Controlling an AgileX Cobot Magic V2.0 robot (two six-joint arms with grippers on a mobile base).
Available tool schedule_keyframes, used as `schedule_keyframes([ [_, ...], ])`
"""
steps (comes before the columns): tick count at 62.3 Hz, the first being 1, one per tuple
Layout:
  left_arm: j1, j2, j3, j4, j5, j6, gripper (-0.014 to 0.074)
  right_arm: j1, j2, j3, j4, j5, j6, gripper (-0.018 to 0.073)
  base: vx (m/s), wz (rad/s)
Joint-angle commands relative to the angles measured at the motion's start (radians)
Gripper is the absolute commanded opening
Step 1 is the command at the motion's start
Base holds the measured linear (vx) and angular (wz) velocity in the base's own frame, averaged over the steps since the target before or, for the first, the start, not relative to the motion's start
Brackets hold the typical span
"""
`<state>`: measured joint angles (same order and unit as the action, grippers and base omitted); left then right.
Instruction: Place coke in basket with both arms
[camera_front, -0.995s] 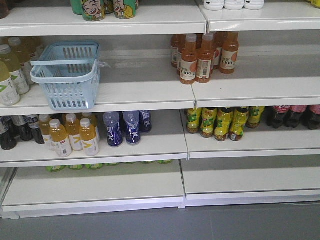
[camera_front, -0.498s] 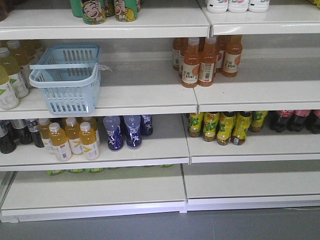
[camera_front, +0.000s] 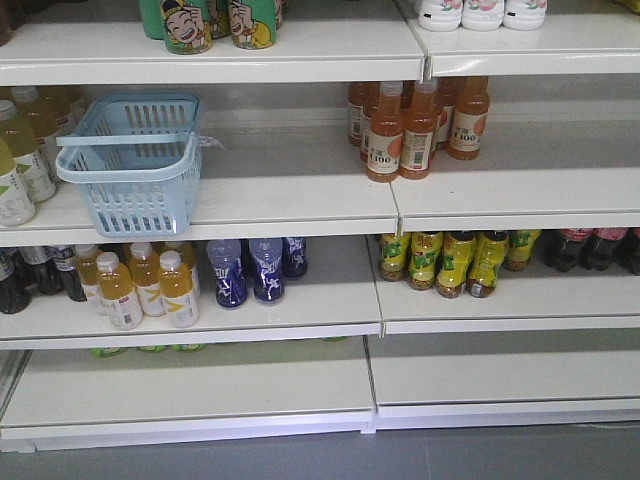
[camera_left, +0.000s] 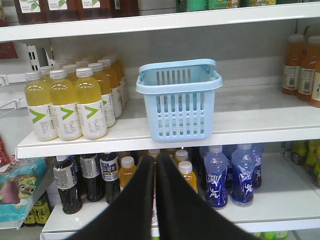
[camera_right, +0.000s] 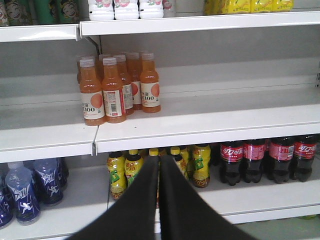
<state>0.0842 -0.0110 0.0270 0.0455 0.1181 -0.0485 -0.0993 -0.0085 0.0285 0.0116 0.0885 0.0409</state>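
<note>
Lower shelf (camera_right: 280, 200) | coke (camera_right: 232, 162) beyond, right of right tool (camera_right: 158, 161) | tool narrow, empty

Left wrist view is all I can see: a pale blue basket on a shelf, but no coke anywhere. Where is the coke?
Observer: The right wrist view shows it. The coke stands in a row on the shelf one level below the orange juice bottles, off to their right.
Operator: Is the other claw holding one?
Observer: No. The right gripper is shut with nothing in it, and it points at the yellow-labelled bottles left of the coke.
Operator: Is the basket level with the coke?
Observer: No. In the front view the basket sits one level higher, at the far left, and the coke is at the far right edge.
</note>
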Motion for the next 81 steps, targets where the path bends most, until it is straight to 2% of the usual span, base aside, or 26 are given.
schedule_keyframes([
  [1,-0.006,-0.016,0.015,-0.008,-0.070,-0.004,-0.0005,-0.007,-0.015,0.019,-0.003,-0.073,-0.007,-0.0010,0.05,0.00],
  [81,-0.006,-0.016,0.015,-0.008,-0.070,-0.004,-0.0005,-0.007,-0.015,0.019,-0.003,-0.073,-0.007,-0.0010,0.04,0.00],
])
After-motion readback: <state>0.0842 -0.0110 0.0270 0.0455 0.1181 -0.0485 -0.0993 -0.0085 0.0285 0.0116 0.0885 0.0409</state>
